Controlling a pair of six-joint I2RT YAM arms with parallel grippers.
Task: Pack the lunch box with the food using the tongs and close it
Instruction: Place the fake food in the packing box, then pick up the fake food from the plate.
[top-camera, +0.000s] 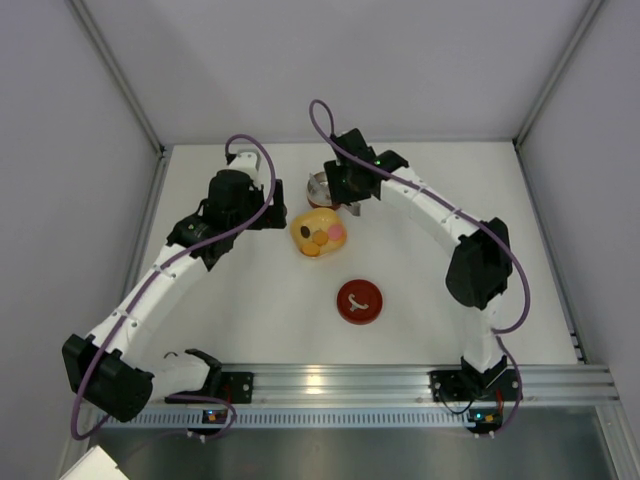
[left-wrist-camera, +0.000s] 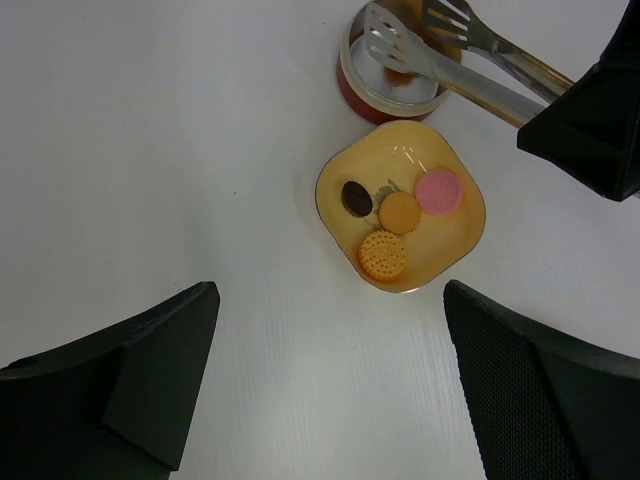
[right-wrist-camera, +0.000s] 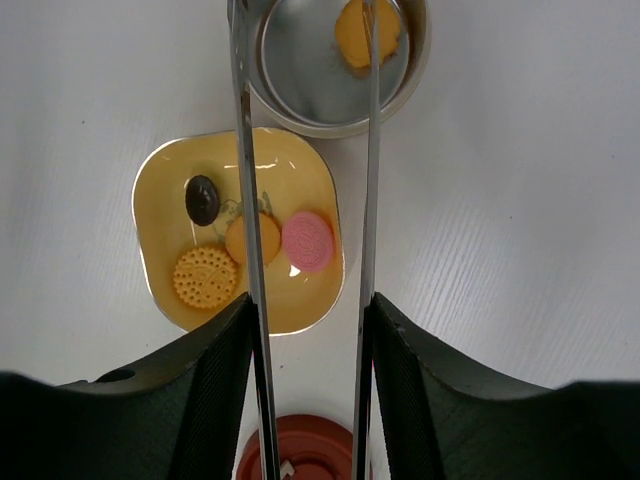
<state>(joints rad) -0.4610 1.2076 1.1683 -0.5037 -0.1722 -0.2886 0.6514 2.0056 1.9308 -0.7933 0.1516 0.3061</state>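
**Tongs over the open lunch box, one piece inside**

The lunch box (right-wrist-camera: 300, 60) is a small round tin, shiny silver inside and red outside. It stands open at the far middle of the bench (top-camera: 240, 300), just beyond a yellow dish (right-wrist-camera: 170, 200). One orange piece (right-wrist-camera: 355, 35) lies in the tin against its wall. The flat red lid (top-camera: 359, 301), marked with a white squiggle, lies apart, nearer the arm bases.

The right gripper (right-wrist-camera: 310, 305) is partly open and holds the tongs (right-wrist-camera: 243, 150), a finger against the outside of each slim silver arm. The arms run well apart, out over the dish to the tin, with their flat tips above the orange piece.

Four more pieces lie in the dish: a dark brown oval (right-wrist-camera: 202, 199), a plain orange disc (right-wrist-camera: 270, 240), a pink disc (right-wrist-camera: 308, 241) and a dotted orange biscuit (right-wrist-camera: 204, 276).

The left gripper (left-wrist-camera: 330, 300) hangs above the bench near the dish, fingers spread wide and holding nothing.

The bench is white with a faint grain. Pale grey walls enclose it on three sides, and a metal rail (top-camera: 330, 380) runs along the near edge.
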